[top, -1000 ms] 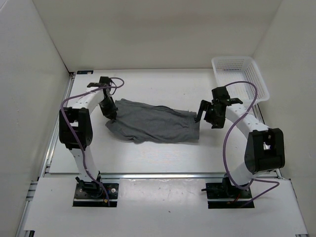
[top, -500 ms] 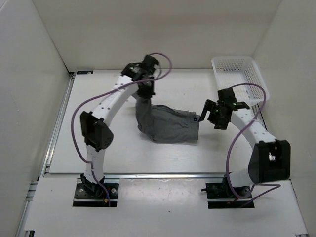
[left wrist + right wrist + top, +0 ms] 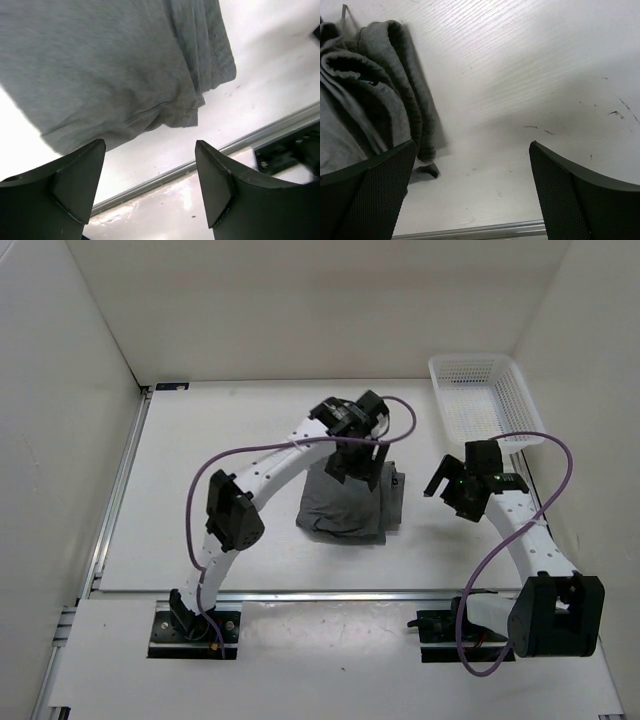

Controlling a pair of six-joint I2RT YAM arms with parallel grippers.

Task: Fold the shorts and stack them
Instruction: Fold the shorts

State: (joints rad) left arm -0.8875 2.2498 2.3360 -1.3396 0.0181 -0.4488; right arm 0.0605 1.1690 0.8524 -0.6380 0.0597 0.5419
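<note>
Top external, widest thing first: white table (image 3: 200,490). At centre, the shorts (image 3: 345,505), doubled into a compact grey block, layered edges toward 3 o'clock. At 1 o'clock, white basket (image 3: 487,400), well apart from the block. Over the block's 12 o'clock edge, left gripper (image 3: 358,468), jaws spread, holding nothing. Just beside the block at 3 o'clock, right gripper (image 3: 440,480), likewise released. Judged mid-fold, one fold laid. Next, probably: regrasp an edge, fold once more, keep layers aligned.
</note>
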